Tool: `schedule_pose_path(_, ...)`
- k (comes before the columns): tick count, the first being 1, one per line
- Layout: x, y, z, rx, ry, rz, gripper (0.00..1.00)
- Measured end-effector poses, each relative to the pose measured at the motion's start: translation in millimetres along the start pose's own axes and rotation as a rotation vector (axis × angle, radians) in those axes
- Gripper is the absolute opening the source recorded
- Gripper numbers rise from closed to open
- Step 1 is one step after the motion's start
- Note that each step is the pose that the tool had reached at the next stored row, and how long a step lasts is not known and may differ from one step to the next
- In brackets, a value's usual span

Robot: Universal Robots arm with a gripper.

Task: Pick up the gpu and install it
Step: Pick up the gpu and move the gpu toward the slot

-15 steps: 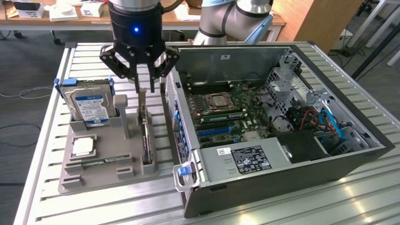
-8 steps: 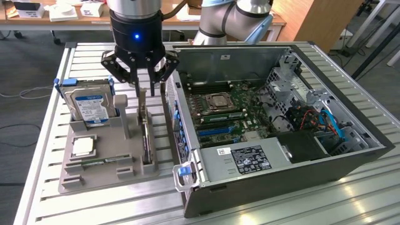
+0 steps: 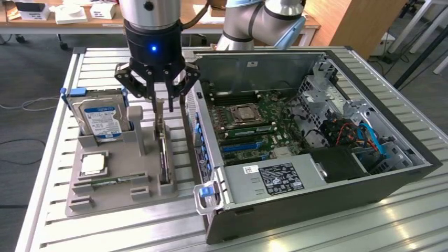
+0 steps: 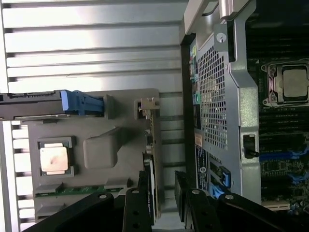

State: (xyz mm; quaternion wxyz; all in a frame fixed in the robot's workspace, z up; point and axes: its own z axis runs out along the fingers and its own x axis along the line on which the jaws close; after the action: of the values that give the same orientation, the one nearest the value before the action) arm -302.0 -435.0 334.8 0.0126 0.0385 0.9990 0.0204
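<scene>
Gripper (image 4: 161, 186) jaws are spread apart, straddling the gpu (image 3: 163, 157) without clamping it; contact is unclear. In the exterior view the card stands on edge in the grey holder (image 3: 119, 157), at nine o'clock from the open computer case (image 3: 329, 210) and three o'clock from the hard drive (image 3: 102, 119).

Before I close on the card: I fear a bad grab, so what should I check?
1. Pincer open: ok.
2. Pincer over the gpu: ok; in the wrist view, fingers flank its edge.
3. Gpu upright in its holder slot: ok.
4. Fingers touching the gpu: cannot tell.
5. Case side open, board exposed: ok.
6. Free slot on the board: ok.
</scene>
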Motion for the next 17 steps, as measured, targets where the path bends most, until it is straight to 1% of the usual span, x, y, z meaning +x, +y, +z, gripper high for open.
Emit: schedule_pose_path(17, 1.1, -1.0, 23.6, 0.0004, 0.0, 0.0, 0.36)
